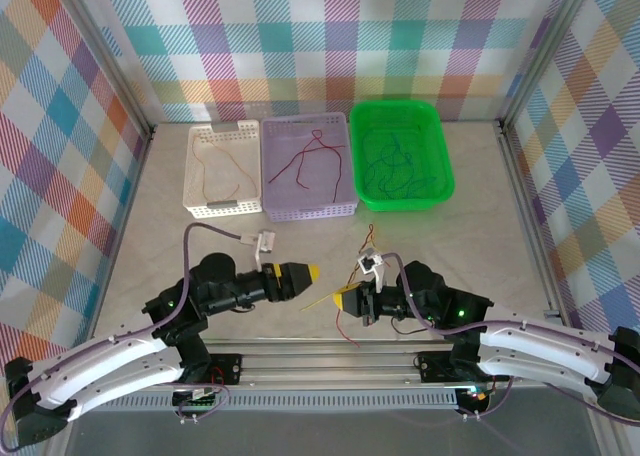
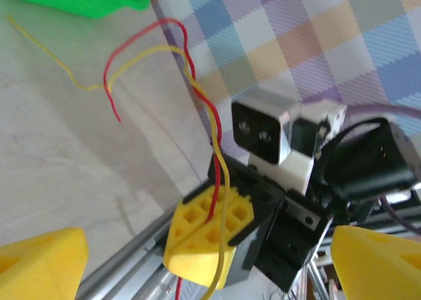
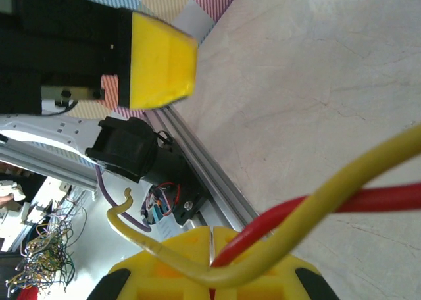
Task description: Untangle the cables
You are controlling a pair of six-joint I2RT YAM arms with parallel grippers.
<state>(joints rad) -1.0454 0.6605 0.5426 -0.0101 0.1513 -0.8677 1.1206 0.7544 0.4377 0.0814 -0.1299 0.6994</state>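
In the top view you can't sort the strands (image 1: 392,166) in the green basket (image 1: 395,104): they're too thin to count or to tell blue from green. The left arm (image 1: 100,366) and right arm (image 1: 545,341) run off the lower corners. From the left wrist, your left fingers (image 2: 43,264) are cropped at the bottom corners, and the yellow cable (image 2: 225,172) leaves the bottom edge below the right gripper (image 2: 207,231). From the right wrist, it and the red cable (image 3: 381,198) are blurred and exit right; the right fingers (image 3: 171,280) are cut off below.
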